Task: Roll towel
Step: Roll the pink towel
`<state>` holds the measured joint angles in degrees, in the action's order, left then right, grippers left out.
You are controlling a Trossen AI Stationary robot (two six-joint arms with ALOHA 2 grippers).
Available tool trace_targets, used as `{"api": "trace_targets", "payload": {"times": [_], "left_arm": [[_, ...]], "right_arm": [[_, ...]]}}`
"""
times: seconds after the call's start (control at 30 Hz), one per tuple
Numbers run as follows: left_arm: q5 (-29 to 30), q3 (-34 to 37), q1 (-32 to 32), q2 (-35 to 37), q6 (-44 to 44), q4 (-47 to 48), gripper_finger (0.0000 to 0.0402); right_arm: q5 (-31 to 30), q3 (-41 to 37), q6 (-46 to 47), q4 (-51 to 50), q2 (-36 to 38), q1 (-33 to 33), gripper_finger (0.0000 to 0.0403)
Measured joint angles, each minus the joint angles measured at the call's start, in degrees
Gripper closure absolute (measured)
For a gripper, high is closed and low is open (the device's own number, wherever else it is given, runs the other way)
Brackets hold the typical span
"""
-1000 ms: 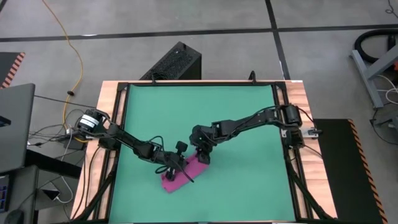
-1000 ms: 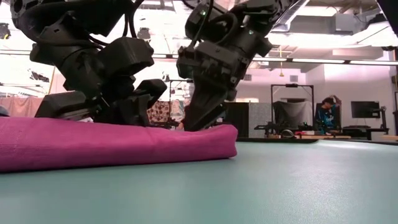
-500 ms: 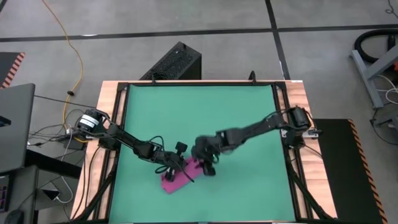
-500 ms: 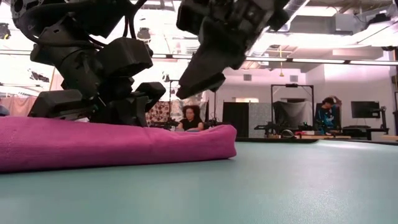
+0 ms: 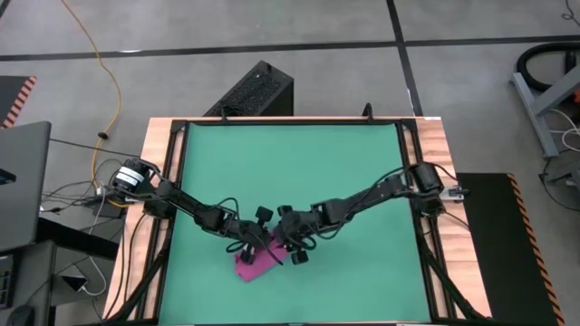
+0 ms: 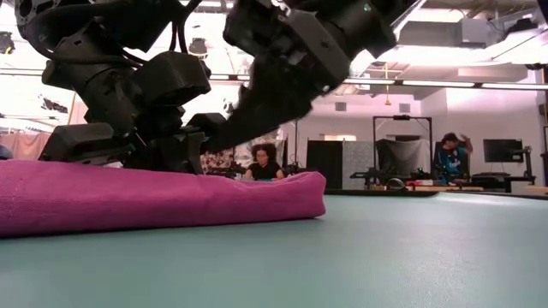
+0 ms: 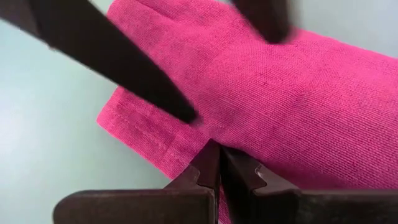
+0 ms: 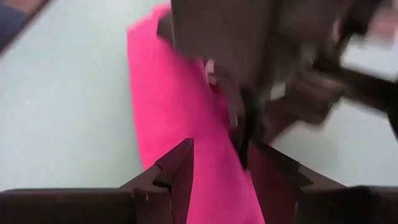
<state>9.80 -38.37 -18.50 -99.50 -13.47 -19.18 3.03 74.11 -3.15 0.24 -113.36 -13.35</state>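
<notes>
The towel (image 5: pixel 256 256) lies low and centre in the high view, on the green bench (image 5: pixel 362 172), already folded or partly rolled into a narrow strip running on a slant. In the low view it fills the left of the frame as a thick, flattish pad with a rounded end (image 6: pixel 308 192) (more a doubled fold than a tight roll, as far as that view shows).

The left tool (image 7: pixel 217 155) sits on the towel, its fingers pressed together with their tips on the cloth near a stitched hem; whether any fabric is pinched between them I cannot tell. In the high view it is over the towel's middle (image 5: pixel 256 246).

The right tool (image 8: pixel 217 155) hovers over the strip's upper right end, just beside the left one; in the high view it is at (image 5: pixel 294 252). Its fingers stand apart at a moderate gap with towel showing between them, and they hold nothing. In the low view it hangs above the cloth, tilted down toward it (image 6: pixel 257 120), not clearly touching.

Judging by the shape, the task is partly done: the cloth is gathered into a compact band, but no clear cylinder shows. What seems left is turning the band over on itself to its end, then letting go. People sit far back in the room.
</notes>
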Motion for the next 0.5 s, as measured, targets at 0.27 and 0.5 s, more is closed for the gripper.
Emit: {"api": "trace_targets", "payload": {"times": [0.27,0.5], "left_arm": [[-0.10,0.22,0.00,0.07,1.00,0.29,0.0401],[-3.16,0.22,-2.31,0.88,0.98,6.64,0.0401]], "right_arm": [[-0.92,0.17,-0.07,4.51,-3.10,-0.48,0.0247],[0.45,0.04,0.02,2.39,-3.07,-0.54,0.0248]]}}
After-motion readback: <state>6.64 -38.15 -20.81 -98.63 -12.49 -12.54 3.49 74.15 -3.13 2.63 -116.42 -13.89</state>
